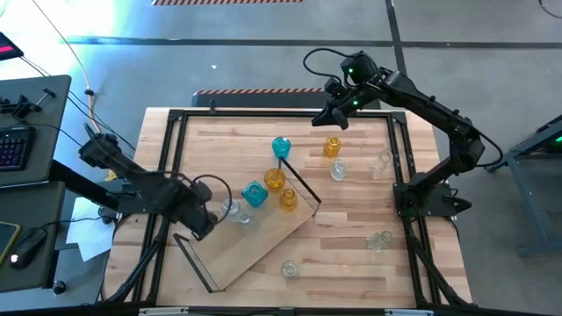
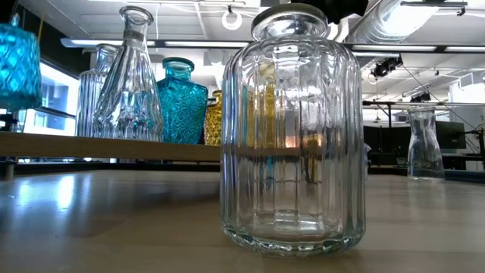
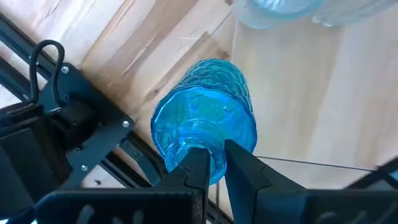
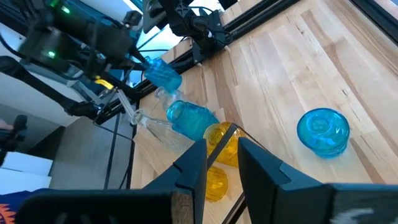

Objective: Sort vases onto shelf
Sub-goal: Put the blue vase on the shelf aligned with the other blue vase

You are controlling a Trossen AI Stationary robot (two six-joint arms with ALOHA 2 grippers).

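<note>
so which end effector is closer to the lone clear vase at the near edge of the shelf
Left. The left end effector hangs over the shelf's left end, fairly near that vase; the right end effector is at the table's far side.

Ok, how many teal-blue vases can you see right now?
3 teal-blue vases. One is gripped in the left gripper's fingers; one stands on the shelf beside amber vases; one stands on the table just past the shelf's end. Others could be hidden.
</note>
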